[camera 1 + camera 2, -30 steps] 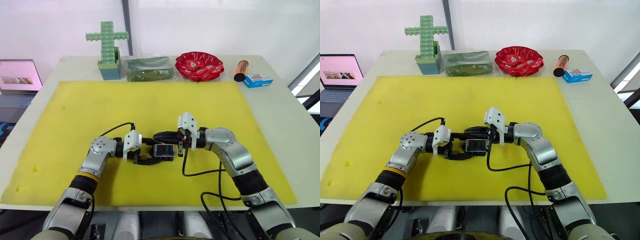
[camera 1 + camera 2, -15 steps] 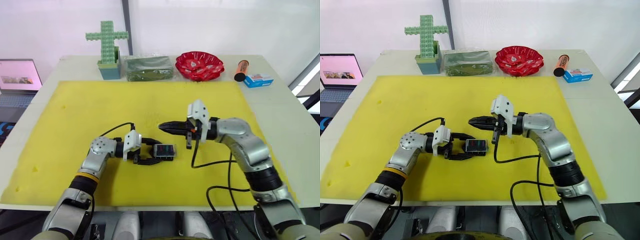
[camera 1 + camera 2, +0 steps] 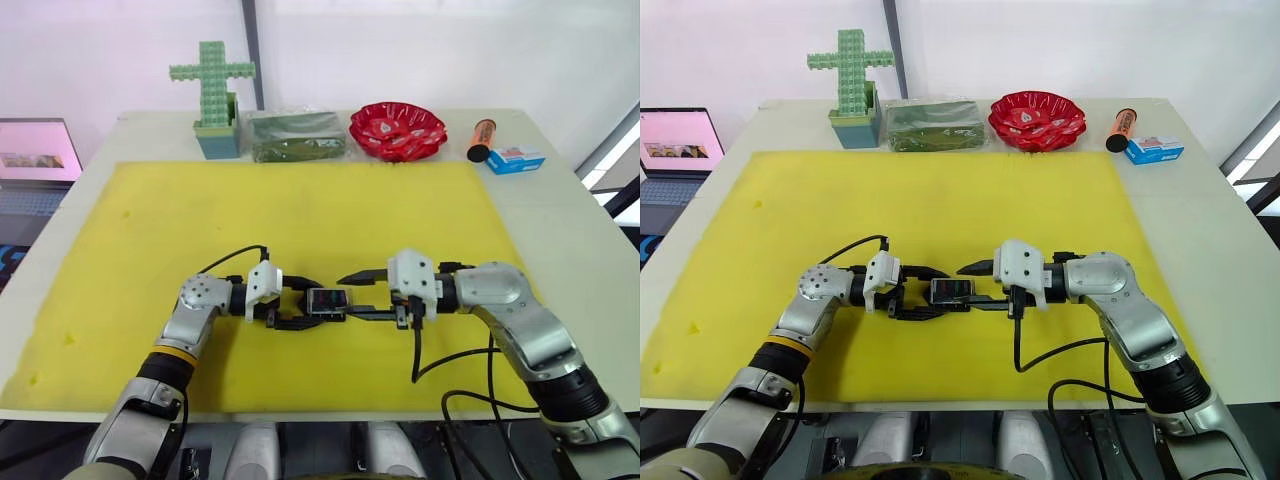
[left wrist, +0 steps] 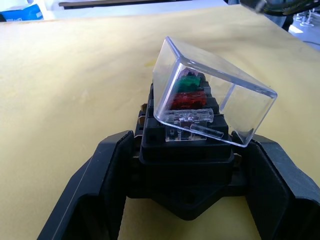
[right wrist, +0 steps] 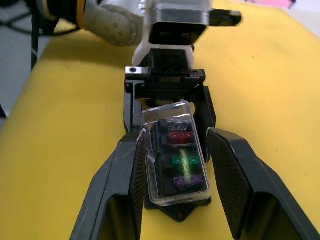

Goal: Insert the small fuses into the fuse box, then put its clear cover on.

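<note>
The black fuse box rests on the yellow mat, and my left gripper is shut on it from the left. Inside it sit the small fuses: grey, red, green and purple. The clear cover lies on top of the box, tilted, with one edge raised. My right gripper is open at the box's right end. Its two fingers stand on either side of the box and cover.
Along the table's far edge stand a green brick cross, a clear-wrapped green package, a red bowl, an orange tube and a blue box. A laptop sits off the table to the left.
My right gripper lifted off the box, swung back and to the right, then came down open at the box's right end. The left gripper kept its hold.
</note>
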